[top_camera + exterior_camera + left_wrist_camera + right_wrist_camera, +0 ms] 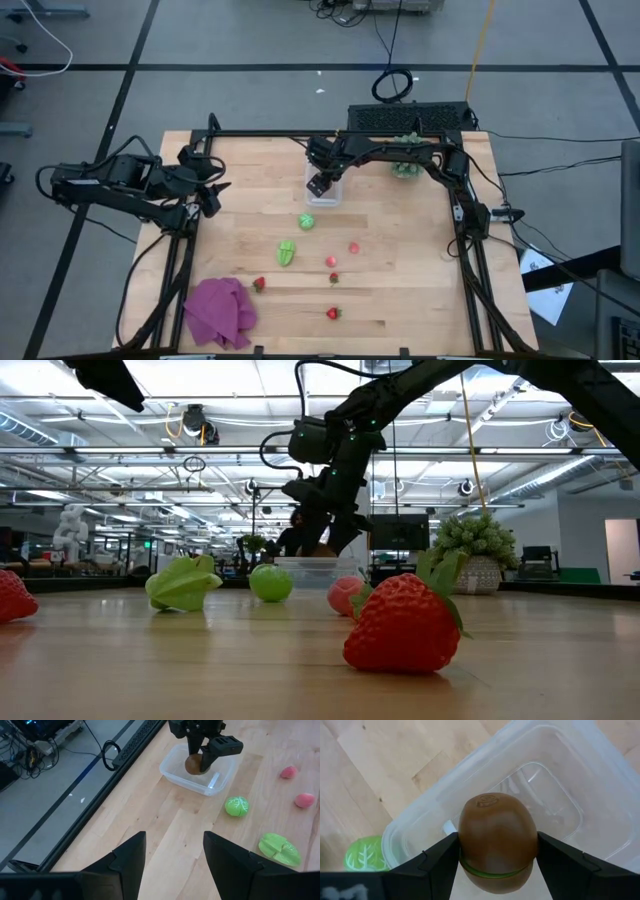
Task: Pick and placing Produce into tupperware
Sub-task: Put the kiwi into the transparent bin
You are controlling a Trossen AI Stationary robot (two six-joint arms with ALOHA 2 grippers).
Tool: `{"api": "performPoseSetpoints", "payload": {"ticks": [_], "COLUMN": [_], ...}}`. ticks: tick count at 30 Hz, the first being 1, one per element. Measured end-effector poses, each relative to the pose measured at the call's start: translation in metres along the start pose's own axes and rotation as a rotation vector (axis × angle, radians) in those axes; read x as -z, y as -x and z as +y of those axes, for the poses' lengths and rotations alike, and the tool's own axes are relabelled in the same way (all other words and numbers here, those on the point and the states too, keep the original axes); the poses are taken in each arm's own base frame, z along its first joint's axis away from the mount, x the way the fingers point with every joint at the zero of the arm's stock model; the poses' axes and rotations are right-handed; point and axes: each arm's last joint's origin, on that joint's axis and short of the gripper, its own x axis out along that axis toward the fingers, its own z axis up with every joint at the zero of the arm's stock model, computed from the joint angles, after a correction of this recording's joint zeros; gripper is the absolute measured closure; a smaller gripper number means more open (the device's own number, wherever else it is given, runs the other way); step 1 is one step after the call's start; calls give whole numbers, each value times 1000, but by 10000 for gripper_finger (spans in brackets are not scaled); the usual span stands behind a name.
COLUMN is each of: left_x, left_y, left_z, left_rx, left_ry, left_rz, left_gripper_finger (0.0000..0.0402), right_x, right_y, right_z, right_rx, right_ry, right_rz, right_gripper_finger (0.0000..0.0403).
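Purple cloth (220, 311) near table corner; spiky potted plant (406, 167) at far edge.

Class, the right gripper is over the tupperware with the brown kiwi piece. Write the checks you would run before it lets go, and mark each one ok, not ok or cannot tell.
1. Right gripper shut on the kiwi, a finger on each side: ok.
2. Kiwi above the tupperware, inside its rim: ok.
3. Tupperware floor below the kiwi free of other produce: ok.
4. Kiwi low enough to drop without bouncing out: cannot tell.
5. Left gripper away from the tupperware, at the table's left edge: ok.
6. Round green piece outside the tupperware, on the table: ok.
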Motion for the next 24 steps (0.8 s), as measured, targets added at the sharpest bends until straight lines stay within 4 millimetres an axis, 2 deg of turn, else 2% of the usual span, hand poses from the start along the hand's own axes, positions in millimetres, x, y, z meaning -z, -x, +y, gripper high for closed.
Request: {"api": "performPoseSetpoints", "payload": {"ticks": [19,24], "left_x": [2,2], "left_y": [0,0], "left_z": [1,1], "left_rx": [-7,-7], "left_ry": [-12,-12], "left_rz": [19,20], "left_gripper_finger": [197,197], "right_x": [-7,-7], "right_y": [0,0], "right_z": [4,4], "right_rx": [-31,-31], "right_ry": [0,-56], "right_rz": [-75,-70], "right_gripper_finger": [163,163]}}
